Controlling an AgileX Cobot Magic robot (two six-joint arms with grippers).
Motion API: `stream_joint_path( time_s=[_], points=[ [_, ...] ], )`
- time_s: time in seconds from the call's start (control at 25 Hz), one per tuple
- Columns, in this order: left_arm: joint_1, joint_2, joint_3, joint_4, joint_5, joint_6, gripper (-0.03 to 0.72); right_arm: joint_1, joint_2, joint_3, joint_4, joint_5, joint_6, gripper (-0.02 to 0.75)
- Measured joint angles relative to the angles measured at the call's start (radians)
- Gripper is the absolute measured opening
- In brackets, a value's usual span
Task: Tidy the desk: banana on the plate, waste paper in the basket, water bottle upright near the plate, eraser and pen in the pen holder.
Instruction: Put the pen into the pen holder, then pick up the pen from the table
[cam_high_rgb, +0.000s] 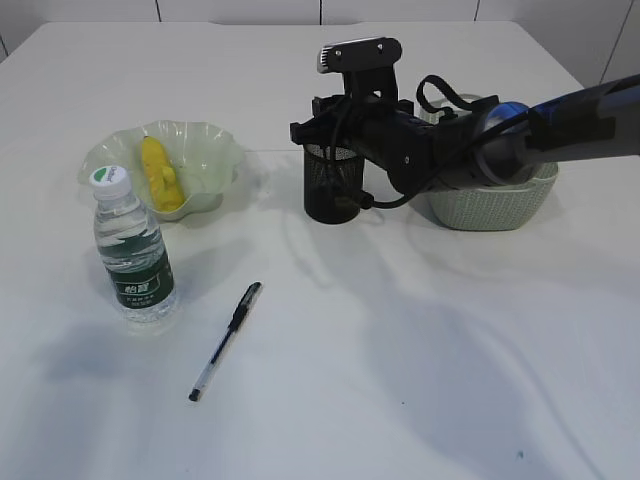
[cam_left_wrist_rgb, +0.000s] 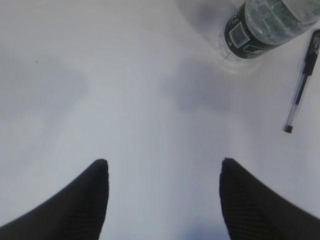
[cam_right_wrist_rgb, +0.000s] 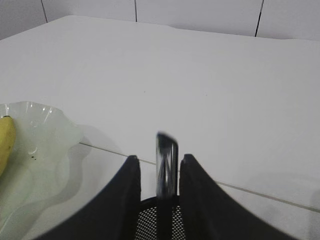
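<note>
Exterior view: the right hand (cam_high_rgb: 335, 160) hangs over the black mesh cylindrical pen holder (cam_high_rgb: 331, 185); a clear black-capped pen (cam_high_rgb: 225, 341) lies on the white worktop (cam_high_rgb: 400, 350), well left of it.

Left wrist view: the left hand (cam_left_wrist_rgb: 162, 172) is wide open and empty, with the green-labelled clear water bottle (cam_left_wrist_rgb: 260, 27) ahead.

Right wrist view: a dark pen (cam_right_wrist_rgb: 166, 165) stands between narrowly parted jaws; whether they grip it cannot be told. Released tilted, it could catch the rim.

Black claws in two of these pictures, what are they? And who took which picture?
They are a two-armed robot's pincers. One picture looks at the desk from outside; two come from cameras on its wrists. On the desk: a water bottle, a banana on a plate, a basket, a mesh pen holder, a loose pen. The left pincer is open and empty. The right pincer hangs over the pen holder, a blurred pen between its fingers; gripped or let go, I cannot tell.
</note>
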Motion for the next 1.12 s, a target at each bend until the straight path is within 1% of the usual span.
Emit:
stream_joint_path(
  time_s=[0.28,0.48,0.64,1.12],
  points=[
    [0.0,0.0,0.0,0.0,0.0,0.0,0.491,0.0,-0.009,0.0,0.0,0.018,0.0,0.211],
    [0.0,0.0,0.0,0.0,0.0,0.0,0.489,0.0,-0.078,0.0,0.002,0.135,0.0,0.212],
    [0.0,0.0,0.0,0.0,0.0,0.0,0.489,0.0,-0.159,0.0,0.002,0.298,0.0,0.212],
    [0.0,0.0,0.0,0.0,0.0,0.0,0.489,0.0,-0.414,0.0,-0.002,0.901,0.008,0.223]
  ],
)
